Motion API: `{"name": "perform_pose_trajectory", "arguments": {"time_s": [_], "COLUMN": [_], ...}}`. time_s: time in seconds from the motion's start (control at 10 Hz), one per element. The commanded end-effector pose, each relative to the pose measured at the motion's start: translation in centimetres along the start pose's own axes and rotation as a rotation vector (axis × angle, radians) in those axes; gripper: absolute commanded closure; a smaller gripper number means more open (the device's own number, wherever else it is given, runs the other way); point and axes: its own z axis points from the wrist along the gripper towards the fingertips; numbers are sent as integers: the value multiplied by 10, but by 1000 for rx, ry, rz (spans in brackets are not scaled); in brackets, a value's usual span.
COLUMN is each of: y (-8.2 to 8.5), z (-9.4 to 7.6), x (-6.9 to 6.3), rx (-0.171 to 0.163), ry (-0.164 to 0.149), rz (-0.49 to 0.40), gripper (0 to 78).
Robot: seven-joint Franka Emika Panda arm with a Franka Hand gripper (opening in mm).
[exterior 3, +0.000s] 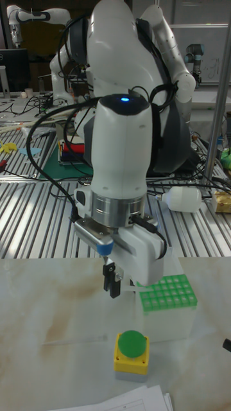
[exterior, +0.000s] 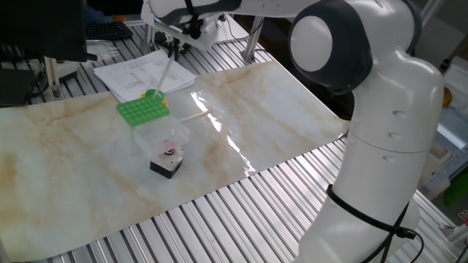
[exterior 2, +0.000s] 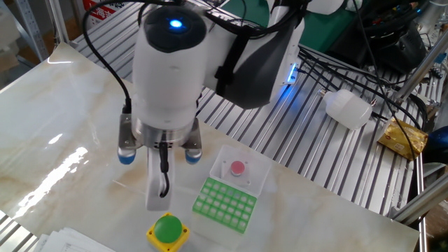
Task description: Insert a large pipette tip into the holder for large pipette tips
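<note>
The claw (exterior: pixel 174 50) pinches the slender translucent-white pipette tip (exterior: pixel 166 73) above the bright green perforated rack (exterior: pixel 141 109); insertion not yet done.

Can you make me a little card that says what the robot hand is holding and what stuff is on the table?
gripper: shut on the large pipette tip, above the table
tip: slanted, not yet in any hole
green rack: on the table, holes look empty
green button: on a yellow box, next to the rack
red button: also next to the rack
papers: at the table's edge
</note>
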Motion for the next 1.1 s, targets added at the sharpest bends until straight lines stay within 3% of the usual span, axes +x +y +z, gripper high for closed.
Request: {"name": "perform_pose_trajectory", "arguments": {"time_s": [0.1, 1.1], "y": [0, -6], "z": [-2, 1], "x": [0, 14], "rx": [-3, -4], "ry": [-16, -46], "rz": [-10, -28], "gripper": [764, 764]}}
